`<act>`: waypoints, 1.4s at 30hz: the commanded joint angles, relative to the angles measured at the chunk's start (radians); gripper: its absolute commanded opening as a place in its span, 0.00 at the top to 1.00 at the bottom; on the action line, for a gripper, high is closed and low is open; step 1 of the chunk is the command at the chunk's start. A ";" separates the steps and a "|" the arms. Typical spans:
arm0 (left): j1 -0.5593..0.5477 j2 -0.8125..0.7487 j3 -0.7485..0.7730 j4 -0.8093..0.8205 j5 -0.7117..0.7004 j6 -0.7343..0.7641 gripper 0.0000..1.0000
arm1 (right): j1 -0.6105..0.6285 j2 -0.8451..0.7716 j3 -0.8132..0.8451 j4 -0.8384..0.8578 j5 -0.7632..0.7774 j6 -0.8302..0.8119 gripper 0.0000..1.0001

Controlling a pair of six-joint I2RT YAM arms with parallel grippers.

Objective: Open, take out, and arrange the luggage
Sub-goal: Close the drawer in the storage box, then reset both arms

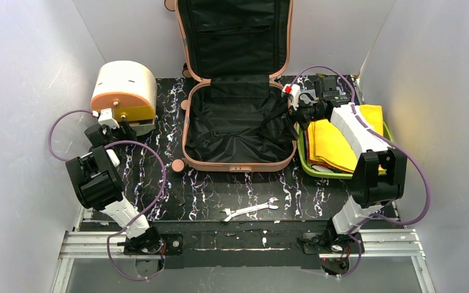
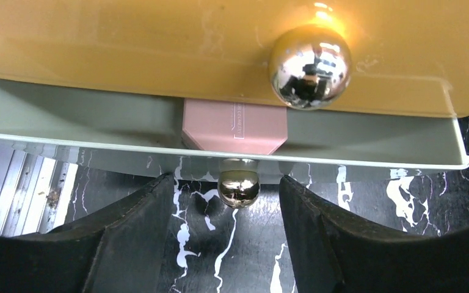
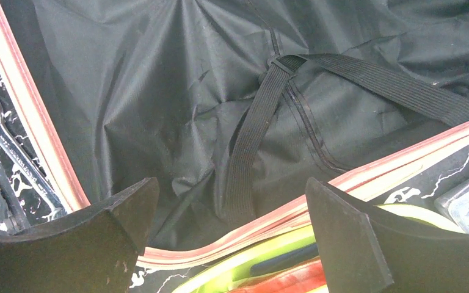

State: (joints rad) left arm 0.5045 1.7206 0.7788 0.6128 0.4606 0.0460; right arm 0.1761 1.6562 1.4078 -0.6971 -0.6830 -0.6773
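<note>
1. Jaws of the left gripper (image 2: 226, 183) stand spread, one black finger (image 2: 134, 226) on each side of a small chrome knob (image 2: 239, 188); neither visibly touches it, and nothing is pinched.
2. Left of the luggage (image 1: 238, 131), the left arm is folded with its elbow raised toward the front; its forearm reaches back to the round cream-and-orange box (image 1: 124, 88), which stands left of the luggage's hinge.
3. The left wrist view shows the box's detail: a yellow panel (image 2: 159, 49), a larger chrome ball (image 2: 310, 67), a pink object in the open drawer behind the small knob.
4. Pink-shelled and open, the luggage has its lower half flat on the black marbled table (image 1: 207, 195) and its lid upright at the back; black lining shows in both halves.
5. Over the luggage's right rim, the right gripper (image 3: 231, 183) has its jaws wide apart, holding nothing.
6. Right of the luggage, the right arm bends over a lime-green tray (image 1: 317, 173) of yellow cloths (image 1: 333, 143).
7. Its wrist view shows a black strap (image 3: 250, 140) across the lining; the top view shows a wrench (image 1: 249, 209) in front of the luggage.
</note>
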 commanded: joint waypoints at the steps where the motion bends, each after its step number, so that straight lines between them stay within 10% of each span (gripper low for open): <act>1: -0.007 0.022 0.043 0.117 0.013 -0.073 0.40 | 0.008 0.020 0.003 0.016 -0.006 0.003 0.00; 25: -0.030 0.143 0.087 0.241 -0.076 -0.168 0.57 | 0.019 0.066 0.019 -0.009 0.007 -0.009 0.00; 32: -0.027 0.003 -0.022 0.229 -0.067 -0.133 0.02 | 0.019 0.027 0.041 -0.055 0.010 -0.059 0.00; 42: 0.018 -0.509 -0.162 -0.279 0.175 0.141 0.02 | 0.018 -0.174 -0.023 -0.059 0.197 0.048 0.00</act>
State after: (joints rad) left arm 0.4923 1.4128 0.6247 0.6289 0.4591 0.0154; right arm 0.1921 1.6291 1.4067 -0.7483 -0.5900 -0.6922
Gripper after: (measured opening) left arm 0.982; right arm 0.997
